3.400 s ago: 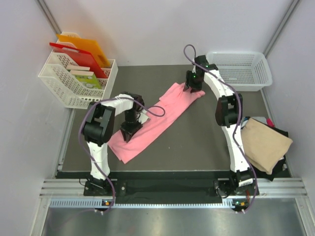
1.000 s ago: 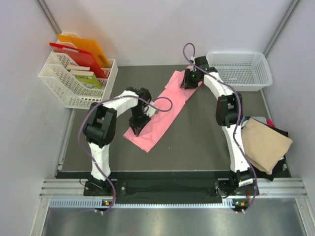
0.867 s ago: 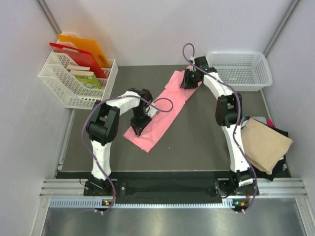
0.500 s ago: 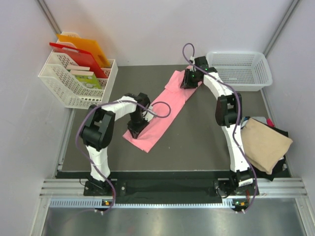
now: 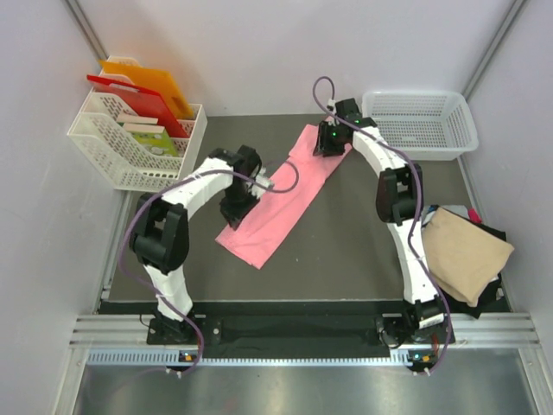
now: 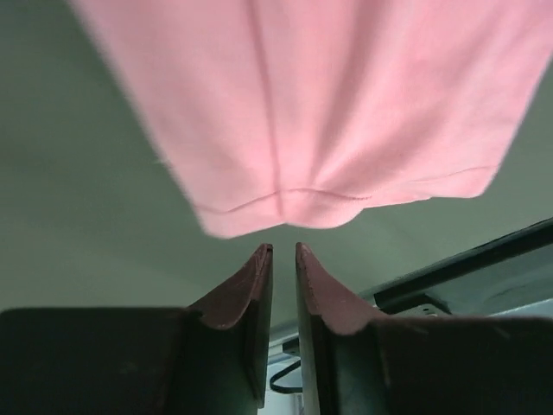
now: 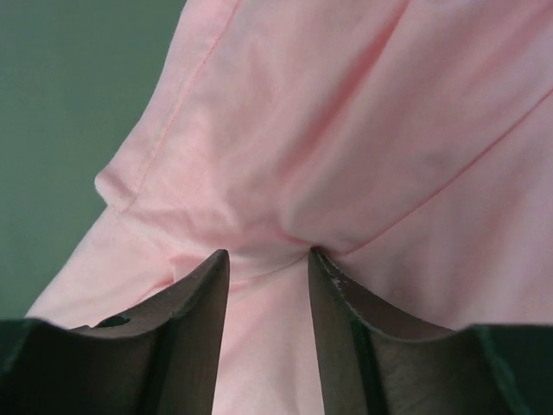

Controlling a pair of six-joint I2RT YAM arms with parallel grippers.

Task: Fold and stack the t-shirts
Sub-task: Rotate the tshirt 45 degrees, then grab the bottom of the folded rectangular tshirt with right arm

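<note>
We noted the pink t-shirt (image 5: 282, 197) lying diagonally on the surface (image 5: 346, 242), right tool (image 7: 268, 264) parted around a far-end fold, left tool (image 6: 283, 259) nearly clenched, empty, beside its near hem.

**Cam setup: 1 overhead + 2 wrist**

Top ext: fixed, high behind arm bases, looks down on whole surface (image 5: 346, 242). L wrist: very close, looks past left hand (image 6: 282, 259) at pink shirt (image 6: 328, 112) hem. R wrist: close, right hand (image 7: 268, 268) over pink cloth. All 3 share that shirt.
</note>
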